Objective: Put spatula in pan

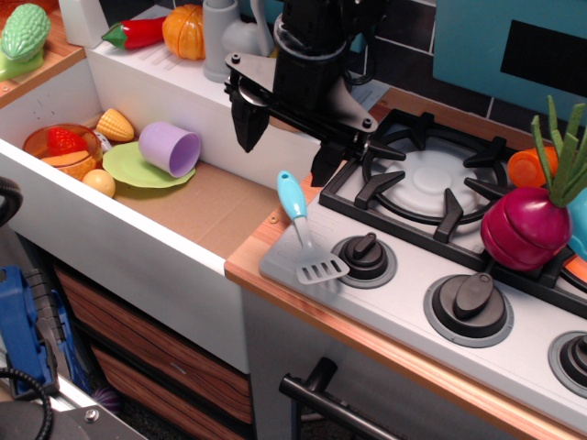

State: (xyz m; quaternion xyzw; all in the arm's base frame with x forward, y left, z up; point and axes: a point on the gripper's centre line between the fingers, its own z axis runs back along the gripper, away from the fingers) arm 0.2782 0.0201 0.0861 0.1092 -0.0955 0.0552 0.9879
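Operator, your gripper [287, 151] hangs above the counter edge with its two dark fingers [249, 124] spread wide apart and nothing between them. The spatula [307, 236] lies flat just below, at the front left corner of the stove [514, 339], blue handle pointing back toward the gripper and slotted blade just beside the leftmost knob [365, 256]. The pan does not appear; the lilac cup [170, 148] lies on its side in the sink [220, 203], well apart from the spatula.

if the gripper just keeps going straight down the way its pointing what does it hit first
Most likely the spatula: the open gripper points down at its blue handle, which lies between the fingers' line. Depth is unclear from this one view, so it might meet the counter edge beside it.
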